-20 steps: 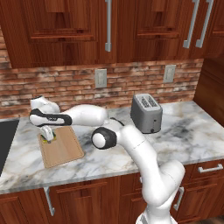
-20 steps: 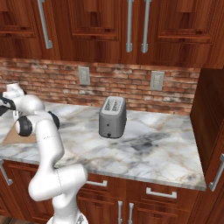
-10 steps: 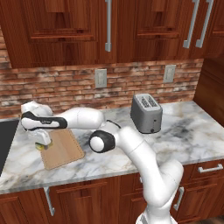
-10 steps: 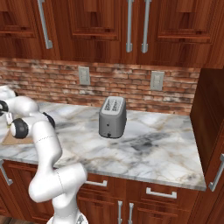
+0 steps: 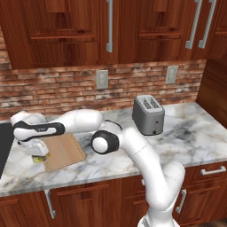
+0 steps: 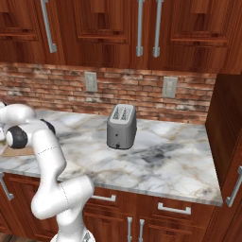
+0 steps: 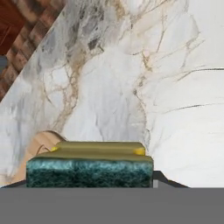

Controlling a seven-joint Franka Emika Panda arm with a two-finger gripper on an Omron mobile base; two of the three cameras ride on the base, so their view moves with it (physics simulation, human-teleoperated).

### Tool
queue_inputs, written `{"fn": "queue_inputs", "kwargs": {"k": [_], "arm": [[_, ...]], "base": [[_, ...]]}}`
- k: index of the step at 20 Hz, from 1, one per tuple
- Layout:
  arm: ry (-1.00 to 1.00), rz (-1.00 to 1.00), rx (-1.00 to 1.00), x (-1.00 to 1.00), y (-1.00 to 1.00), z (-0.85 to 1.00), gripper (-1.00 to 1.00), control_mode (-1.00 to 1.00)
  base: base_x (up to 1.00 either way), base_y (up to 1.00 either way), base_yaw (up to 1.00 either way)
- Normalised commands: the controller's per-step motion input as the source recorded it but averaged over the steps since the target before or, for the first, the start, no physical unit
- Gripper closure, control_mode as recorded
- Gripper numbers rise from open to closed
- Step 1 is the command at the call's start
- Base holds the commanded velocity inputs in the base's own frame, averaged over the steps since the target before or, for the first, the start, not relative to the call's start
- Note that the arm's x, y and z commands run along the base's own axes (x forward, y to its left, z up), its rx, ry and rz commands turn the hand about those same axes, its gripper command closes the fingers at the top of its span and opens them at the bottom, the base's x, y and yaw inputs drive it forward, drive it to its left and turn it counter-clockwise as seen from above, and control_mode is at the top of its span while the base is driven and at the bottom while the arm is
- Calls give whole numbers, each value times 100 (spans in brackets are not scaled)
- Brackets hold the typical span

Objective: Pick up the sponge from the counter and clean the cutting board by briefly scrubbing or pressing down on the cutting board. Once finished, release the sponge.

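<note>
The tan cutting board lies on the marble counter at the left. My gripper points down at the board's front left corner, shut on the sponge, which sits low against the board's edge. In the hand view the sponge fills the bottom, its dark green layer facing the camera and the yellow body behind it. A rounded corner of the cutting board peeks out to its left, with bare counter beyond. The fingertips show at both sides of the sponge.
A grey toaster stands at the back of the counter, well right of the board, also in the right base view as the toaster. A dark surface borders the counter's left end. Brick wall and wooden cabinets rise behind.
The hand has carried the sponge leftward and toward the front across the board, from near its back left corner to its front left corner, and sits lower now.
</note>
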Motion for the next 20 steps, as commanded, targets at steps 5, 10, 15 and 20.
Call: {"fn": "queue_inputs", "kwargs": {"k": [5, 10, 15, 20], "arm": [[-1, 5, 5, -93, -40, -27, 100, -100], [0, 0, 14, -87, -59, -22, 100, -100], [0, 0, 22, -71, -60, -4, 100, -100], [0, 0, 17, -41, -61, 21, 100, -100]], "base": [[0, 0, 0], [0, 0, 0], [0, 0, 0], [0, 0, 0]]}}
